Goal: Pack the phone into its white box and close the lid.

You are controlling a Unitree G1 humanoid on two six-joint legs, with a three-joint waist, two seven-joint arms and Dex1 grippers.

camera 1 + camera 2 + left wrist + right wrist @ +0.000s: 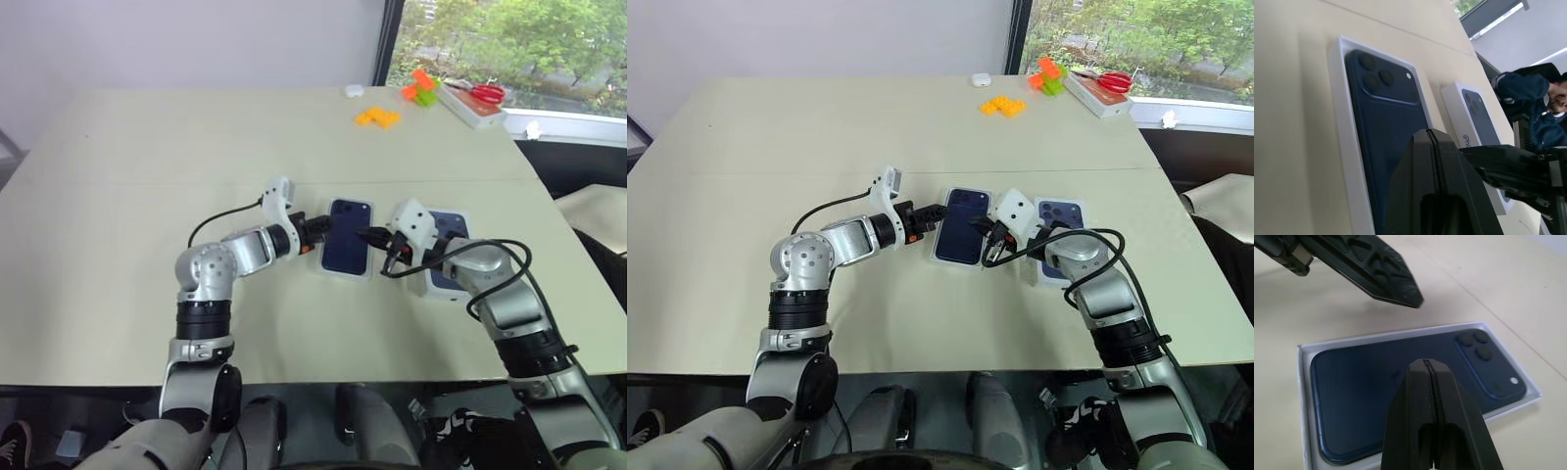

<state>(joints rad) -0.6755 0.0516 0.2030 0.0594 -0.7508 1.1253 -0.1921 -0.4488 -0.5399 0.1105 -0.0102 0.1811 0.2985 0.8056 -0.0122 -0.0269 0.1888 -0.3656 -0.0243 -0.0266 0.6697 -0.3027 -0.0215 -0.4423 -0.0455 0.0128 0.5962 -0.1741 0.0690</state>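
- The slim dark navy-blue smartphone (1400,382) is seen lying back up inside the shallow white rectangular cardboard tray (1303,406), at the middle of the beige table (147,157).
- The white box cover with a printed phone image (453,235) rests just right of the tray, partly hidden by the right arm.
- The left gripper (328,224) is clenched on nothing and is poised at the tray's left edge.
- The right gripper (367,235) is likewise clenched and empty, at the tray's right edge.
- The step in hand is judged to be seating the phone flat. Light, even pressure from the closed fingertips is advised, so that the tray is not pushed aside.
- The phone is to be checked as level with the rim before the lid is fetched.
- The lid is then to be lowered squarely over the tray.
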